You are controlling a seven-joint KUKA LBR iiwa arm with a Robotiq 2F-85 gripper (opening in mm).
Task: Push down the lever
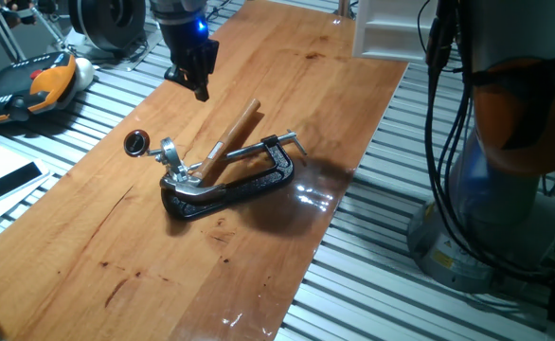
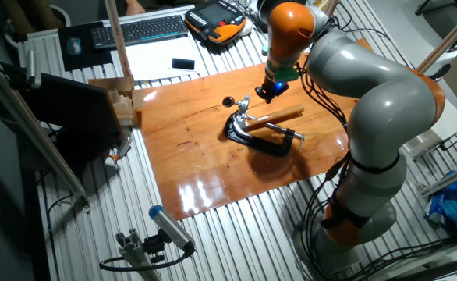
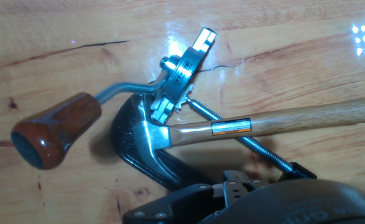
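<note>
Hand view: glossy wooden table (image 3: 58,74).

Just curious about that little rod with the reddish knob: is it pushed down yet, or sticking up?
Still up: the lever's knob stands clear above the tabletop, and the gripper hangs apart from it.
</note>
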